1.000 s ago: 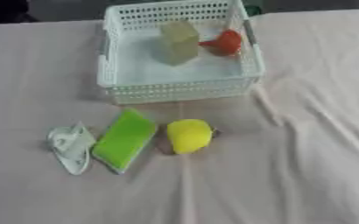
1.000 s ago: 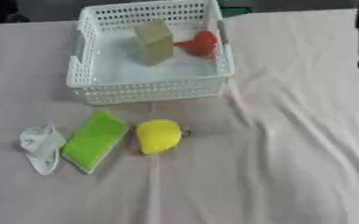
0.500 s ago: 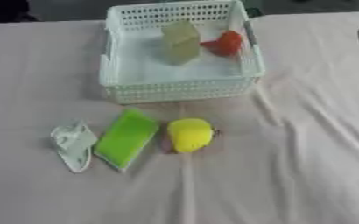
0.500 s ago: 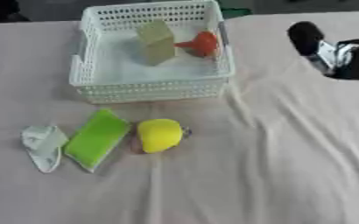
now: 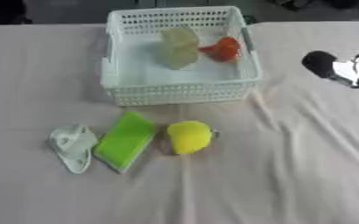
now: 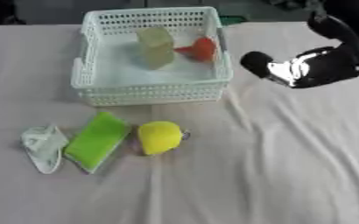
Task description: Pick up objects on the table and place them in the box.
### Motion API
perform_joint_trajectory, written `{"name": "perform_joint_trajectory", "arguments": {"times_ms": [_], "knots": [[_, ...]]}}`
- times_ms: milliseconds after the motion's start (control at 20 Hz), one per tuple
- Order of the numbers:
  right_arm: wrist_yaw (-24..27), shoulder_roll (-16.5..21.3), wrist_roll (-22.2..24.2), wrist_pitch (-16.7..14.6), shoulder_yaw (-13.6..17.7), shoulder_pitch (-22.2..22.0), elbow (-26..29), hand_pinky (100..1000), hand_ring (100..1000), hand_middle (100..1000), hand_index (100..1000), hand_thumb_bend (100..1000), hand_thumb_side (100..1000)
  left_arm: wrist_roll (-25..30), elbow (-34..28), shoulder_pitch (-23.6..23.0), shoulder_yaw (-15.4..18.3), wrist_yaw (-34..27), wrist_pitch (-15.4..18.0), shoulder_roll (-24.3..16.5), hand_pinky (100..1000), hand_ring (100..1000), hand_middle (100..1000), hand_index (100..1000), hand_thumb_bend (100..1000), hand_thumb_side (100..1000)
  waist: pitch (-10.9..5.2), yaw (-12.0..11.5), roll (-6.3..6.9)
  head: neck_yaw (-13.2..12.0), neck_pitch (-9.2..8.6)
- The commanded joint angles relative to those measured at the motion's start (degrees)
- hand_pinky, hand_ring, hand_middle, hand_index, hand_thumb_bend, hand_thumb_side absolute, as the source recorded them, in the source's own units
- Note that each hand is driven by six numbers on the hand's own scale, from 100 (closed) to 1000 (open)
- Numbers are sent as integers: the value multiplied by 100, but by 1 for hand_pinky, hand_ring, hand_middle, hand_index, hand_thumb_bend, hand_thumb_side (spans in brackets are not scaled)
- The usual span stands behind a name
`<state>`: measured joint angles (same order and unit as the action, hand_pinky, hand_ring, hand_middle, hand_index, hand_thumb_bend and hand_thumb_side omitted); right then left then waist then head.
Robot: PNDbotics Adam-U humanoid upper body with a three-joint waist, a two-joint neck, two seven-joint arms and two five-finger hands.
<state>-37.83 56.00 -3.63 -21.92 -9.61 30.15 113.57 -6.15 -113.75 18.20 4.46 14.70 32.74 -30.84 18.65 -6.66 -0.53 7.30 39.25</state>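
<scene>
Pale pinkish cloth (image 5: 305, 166), creased in long folds, is spread over the whole table in the left eye view. Toward the far side a white lattice-walled basket (image 5: 179, 89) is set, its long axis running from left to right. Two things are held inside it, both at the far end: a pale yellowish-green, blocky item (image 5: 179, 47) standing near the middle, and a red-orange item (image 5: 223, 48) just beside it against the right wall. The near half of the basket floor is seen bare.

On the cloth in front of the basket three things are laid in a row, well apart from its near wall. At the left a pale, whitish-green crumpled piece (image 5: 72, 145) is found; next to it, almost touching, a bright green flat slab (image 5: 125, 140) is laid at a slant; to its right a yellow rounded object (image 5: 188, 136) is placed, with a small dark bit showing at its right edge. At the right edge of this view only part of the robot's right hand is caught — a dark, shiny shape.

In the right eye view the right hand (image 6: 305, 68) is shown more fully, black and silver, above the cloth just to the right of the basket. Nothing is held in it; whether its fingers are curled or straight cannot be told, as the shape is smeared. The same basket and row of three are seen, shifted leftward.
</scene>
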Motion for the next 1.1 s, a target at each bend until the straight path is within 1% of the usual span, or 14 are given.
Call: {"name": "perform_joint_trajectory", "arguments": {"times_ms": [50,100,200,250,650,850,1000,1100], "knots": [[-61,246,203,19,-170,188,102,867,894,866,974,549,1000,-1,-84,49,10,-72,-18,-173,1000,991,949,1000,100,932,-150,-13,-7,67,-21],[-78,259,286,23,-249,228,102,868,896,871,976,480,1000,1,-84,47,5,-88,-17,-169,1000,991,948,1000,100,933,-156,-24,-16,89,-20],[-90,258,426,49,-355,293,102,868,897,872,977,483,1000,8,-84,43,2,-114,-15,-165,1000,991,948,1000,100,933,-163,-32,-24,105,-18],[-29,239,481,32,-426,285,102,874,902,876,991,515,1000,12,-84,45,2,-123,-13,-164,1000,991,947,1000,100,933,-160,-39,-25,122,-25],[-127,154,1654,200,-995,563,102,879,906,871,991,584,1000,92,-84,57,-42,-198,-17,-159,1000,990,944,1000,100,934,-195,-111,-61,289,-40],[-59,104,2018,321,-1132,669,102,876,898,856,984,591,1000,122,-84,62,-48,-230,1,-160,1000,990,944,1000,100,934,-185,-145,-73,329,-16],[133,58,2289,406,-1252,736,102,871,905,857,991,640,1000,154,-84,66,-62,-234,7,-148,1000,990,943,998,100,936,-161,-190,-95,382,-17],[267,28,2485,473,-1305,792,102,870,905,857,991,648,1000,176,-84,62,-69,-230,8,-144,1000,990,943,997,100,936,-150,-210,-105,404,-15]]}}
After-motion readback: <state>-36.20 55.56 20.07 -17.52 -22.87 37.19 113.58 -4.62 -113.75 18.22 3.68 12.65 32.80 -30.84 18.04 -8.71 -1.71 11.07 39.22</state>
